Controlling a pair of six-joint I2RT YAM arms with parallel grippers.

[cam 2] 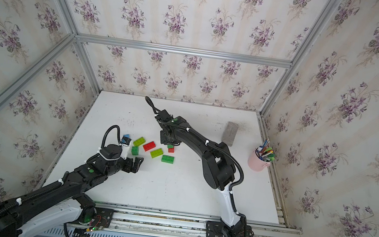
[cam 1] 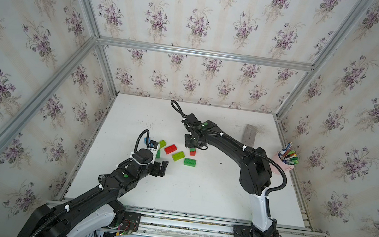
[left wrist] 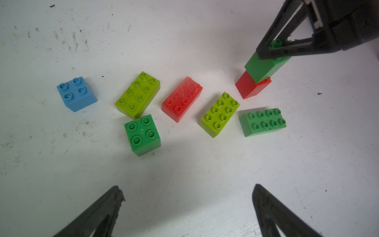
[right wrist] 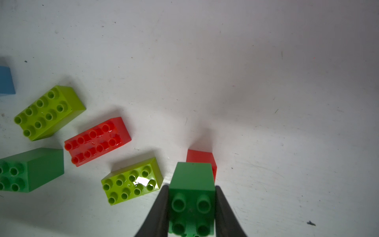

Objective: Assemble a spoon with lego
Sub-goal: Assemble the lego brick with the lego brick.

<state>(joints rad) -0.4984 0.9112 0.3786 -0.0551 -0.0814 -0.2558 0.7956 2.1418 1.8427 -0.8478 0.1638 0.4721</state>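
Skew may spoil our press-fit: right gripper (right wrist: 191,187) clamps the square dark-green plastic brick (right wrist: 191,176), seemingly crooked, onto the square red plastic brick (right wrist: 200,157); left gripper (left wrist: 186,186) hangs splayed, empty.

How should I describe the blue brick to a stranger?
On the white table, loose bricks lie in a cluster. At the end nearest the left arm sits the blue brick: small, square, four studs, the only blue one.

1. No text, brand or number is legible.
2. The white wrist camera (cam 1: 153,147), at nine o'clock from the lego (cam 1: 170,148), bears dark print too small to read.
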